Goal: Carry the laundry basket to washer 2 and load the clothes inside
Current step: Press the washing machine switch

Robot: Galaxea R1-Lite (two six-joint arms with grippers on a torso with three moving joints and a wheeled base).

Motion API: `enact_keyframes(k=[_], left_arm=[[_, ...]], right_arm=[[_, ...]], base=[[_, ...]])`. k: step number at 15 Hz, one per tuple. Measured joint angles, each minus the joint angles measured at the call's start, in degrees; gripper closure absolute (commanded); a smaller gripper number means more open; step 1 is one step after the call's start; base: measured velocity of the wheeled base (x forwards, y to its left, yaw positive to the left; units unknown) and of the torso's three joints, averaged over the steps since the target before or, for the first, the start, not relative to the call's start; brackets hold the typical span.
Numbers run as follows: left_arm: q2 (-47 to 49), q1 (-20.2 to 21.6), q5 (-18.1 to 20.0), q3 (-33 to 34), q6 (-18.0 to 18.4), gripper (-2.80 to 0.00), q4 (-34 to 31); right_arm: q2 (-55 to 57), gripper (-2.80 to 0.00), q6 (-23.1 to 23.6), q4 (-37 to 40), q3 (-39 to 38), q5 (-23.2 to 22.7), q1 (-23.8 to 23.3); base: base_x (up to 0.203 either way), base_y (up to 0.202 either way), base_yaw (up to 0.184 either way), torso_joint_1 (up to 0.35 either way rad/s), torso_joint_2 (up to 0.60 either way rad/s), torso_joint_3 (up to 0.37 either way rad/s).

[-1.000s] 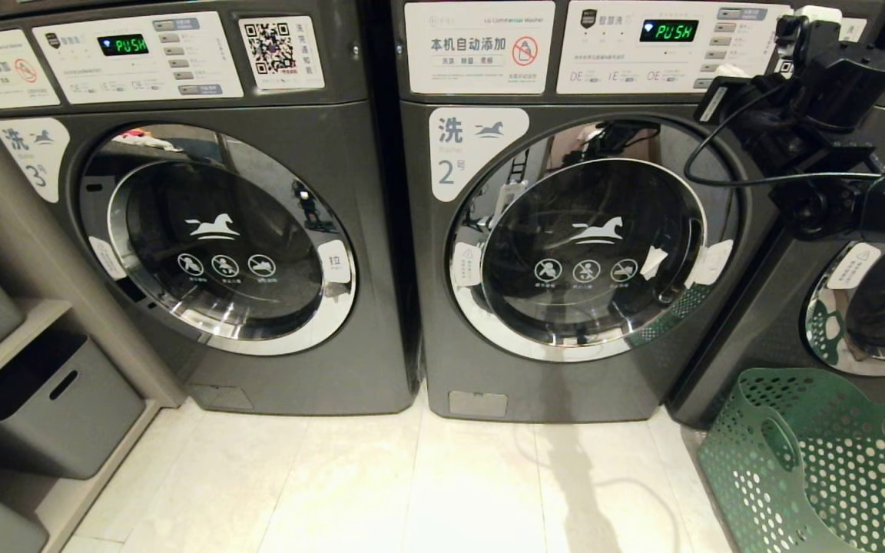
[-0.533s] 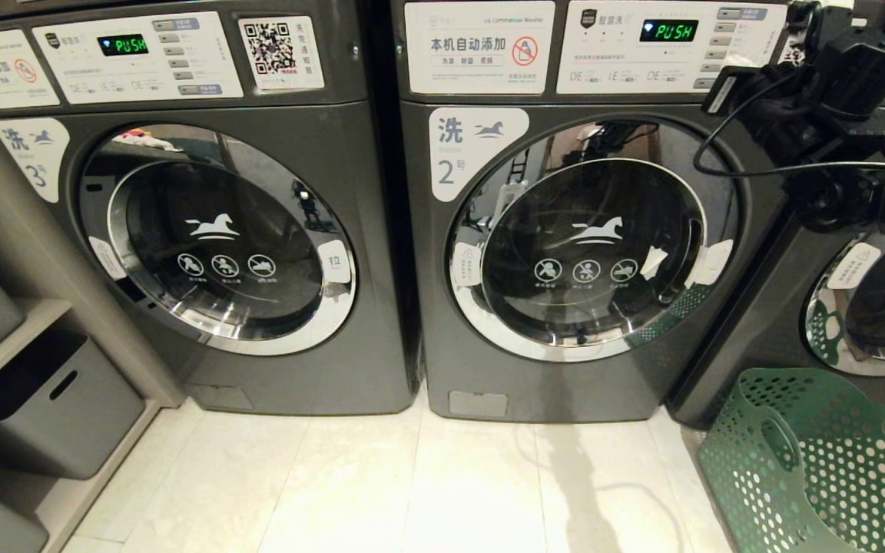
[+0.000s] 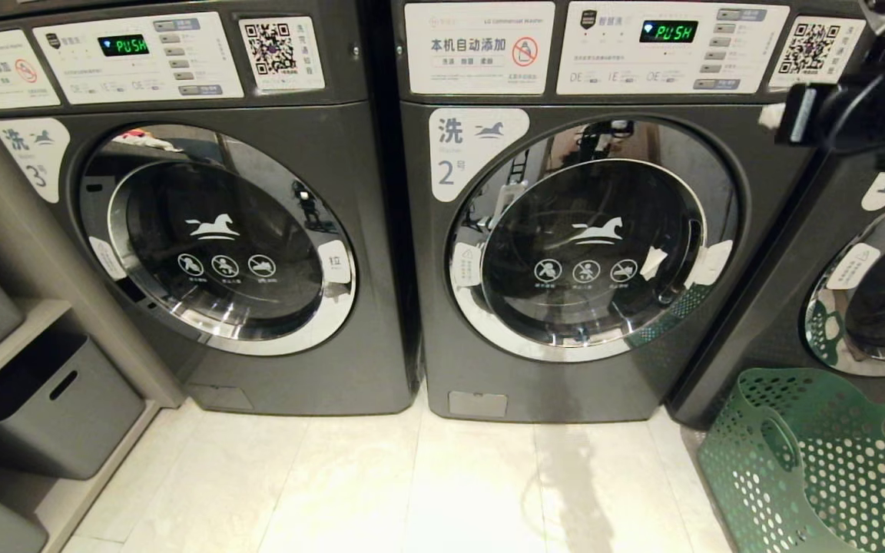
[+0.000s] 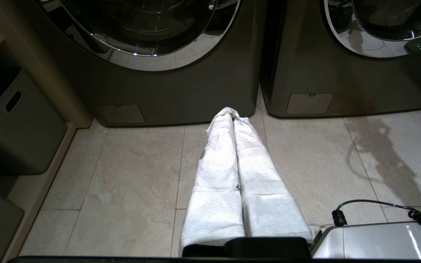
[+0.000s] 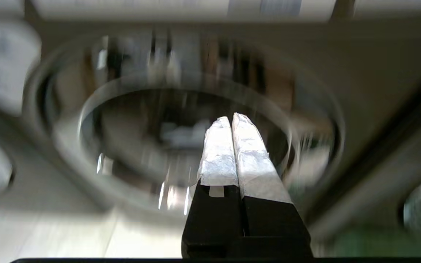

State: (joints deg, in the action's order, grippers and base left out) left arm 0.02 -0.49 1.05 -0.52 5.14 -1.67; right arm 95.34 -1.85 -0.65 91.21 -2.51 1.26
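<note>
A: Washer 2 [image 3: 588, 253] status?
B: Door shut, display reads PUSH. It stands between washer 3 [image 3: 212, 230] on the left and another washer [image 3: 873, 307] on the right.
A: Laundry basket [image 3: 811, 461]?
B: On the floor at lower right, in front of that right-hand washer, just beside washer 2's corner. No clothes visible in the part shown.
A: Right gripper [image 5: 232, 120]?
B: Raised, facing a round washer door, fingers pressed together, holding nothing. View blurred.
A: Left gripper [image 4: 232, 113]?
B: Low over the floor tiles [image 4: 130, 175], fingers together, empty, pointing at the gap between two washers.
</note>
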Motion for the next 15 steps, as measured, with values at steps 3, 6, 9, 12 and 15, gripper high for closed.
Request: enact_keyframes(k=[3,6,9,12,15], left_arm=[[0.0,0.0,0.0,0.0,0.0,0.00,0.0],[0.0,0.0,0.0,0.0,0.0,0.00,0.0],[0.0,0.0,0.4,0.0,-0.3,0.00,0.0],[0.0,0.0,0.2,0.1,-0.8,0.00,0.3],[0.0,0.0,0.0,0.2,-1.0,0.00,0.5]], right_arm=[[-13.4,0.00,2.4,11.1,-20.2,-2.5,0.0],[-25.1,0.00,5.7,14.3,-36.3,-3.3,0.0],[-30.2,0.00,7.3,15.1,-37.0,-3.7,-0.1],[-31.5,0.00,7.4,15.2,-35.7,-3.9,-0.1],[-30.9,0.00,7.3,14.9,-34.4,-4.0,-0.1]], base=[[0.000,0.000,0.000,0.000,0.00,0.000],[0.000,0.000,0.000,0.000,0.00,0.000],[0.000,0.000,0.000,0.000,0.00,0.000],[0.000,0.000,0.000,-0.002,0.00,-0.026],[0.000,0.000,0.000,0.003,0.00,-0.156]])
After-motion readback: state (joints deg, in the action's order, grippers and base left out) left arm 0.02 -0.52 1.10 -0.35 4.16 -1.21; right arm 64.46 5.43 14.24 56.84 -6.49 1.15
